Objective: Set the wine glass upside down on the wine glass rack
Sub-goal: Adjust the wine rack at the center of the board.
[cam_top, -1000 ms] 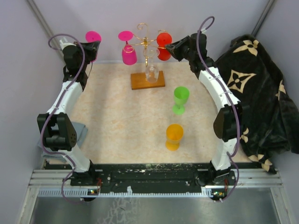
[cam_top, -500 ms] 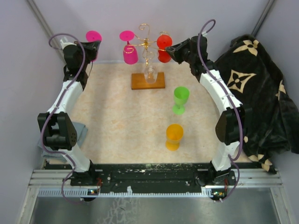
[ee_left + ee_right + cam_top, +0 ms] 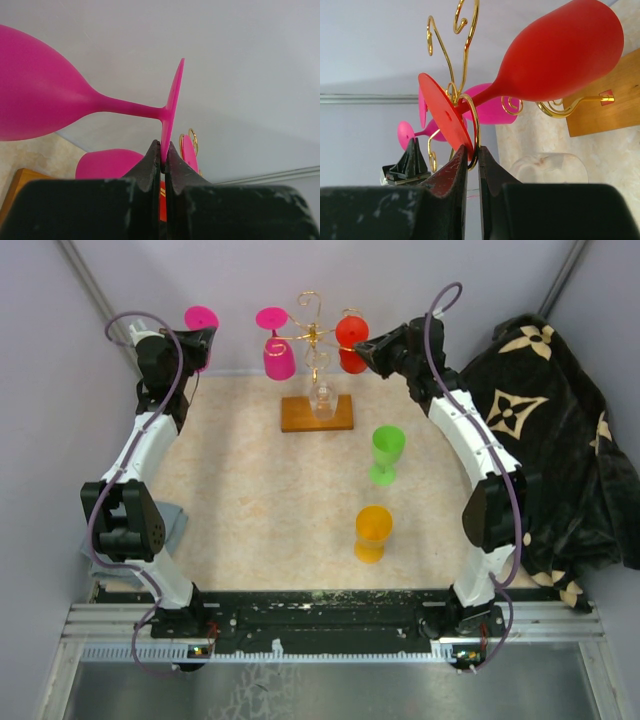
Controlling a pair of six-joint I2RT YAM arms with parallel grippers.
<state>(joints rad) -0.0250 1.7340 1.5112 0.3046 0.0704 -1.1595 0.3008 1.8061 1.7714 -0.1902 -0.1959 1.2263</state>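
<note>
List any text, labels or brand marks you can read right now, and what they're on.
No readable text in any view.
Small red sticker on the wooden base of the wine glass rack: too small to read.
On the black blanket: tan flower motifs only, no letters.

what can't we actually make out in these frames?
- Top view: whether the red glass is hooked into the rack; too small, and the right gripper partly covers it.
- Left wrist view: bowl rim of the held pink glass in the left gripper; cut off by the left edge.
- Right wrist view: most of the clear glass; hidden behind the gripper.
</note>
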